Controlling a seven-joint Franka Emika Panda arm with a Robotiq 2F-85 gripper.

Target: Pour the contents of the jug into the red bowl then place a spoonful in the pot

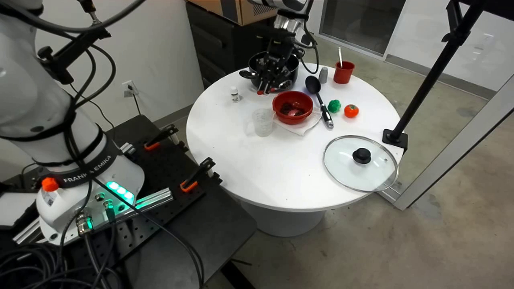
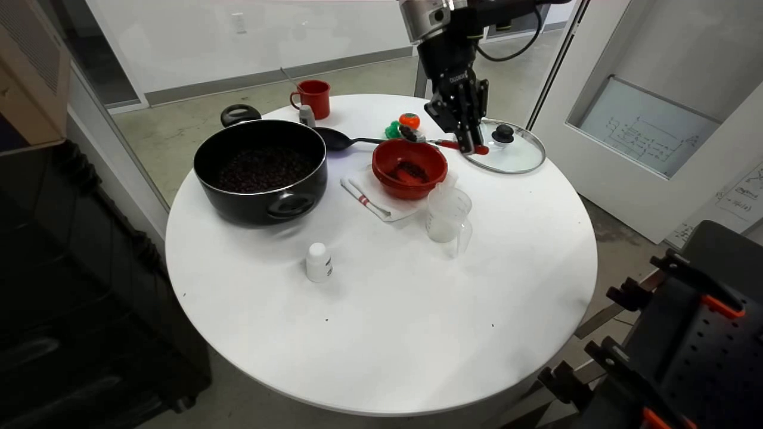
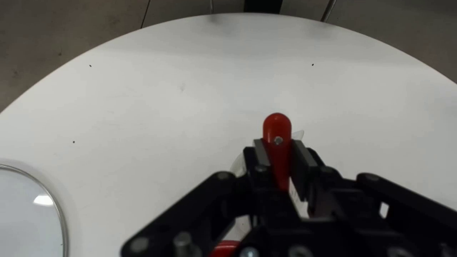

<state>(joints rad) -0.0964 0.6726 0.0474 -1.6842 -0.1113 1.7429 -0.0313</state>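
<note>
My gripper (image 1: 266, 89) is shut on the red handle of a spoon; it also shows in an exterior view (image 2: 471, 140) and the wrist view (image 3: 277, 153). The spoon head (image 2: 411, 133) carries dark bits and is up near the red bowl (image 2: 408, 190). The red handle end (image 3: 277, 126) sticks out between the fingers. The red bowl (image 1: 291, 119) holds some dark contents. The clear jug (image 1: 263, 122) stands upright beside the bowl and looks empty; it is also in an exterior view (image 2: 446, 217). The black pot (image 2: 238, 205) holds dark beans; the arm partly hides it in an exterior view (image 1: 294, 72).
A black ladle (image 1: 319, 100), green item (image 1: 334, 106) and tomato (image 1: 351, 110) lie past the bowl. A glass lid (image 1: 349, 168) lies at the table edge. A red mug (image 1: 344, 73), grey shaker (image 1: 323, 75) and white bottle (image 2: 319, 265) stand around. A napkin (image 2: 381, 205) is under the bowl.
</note>
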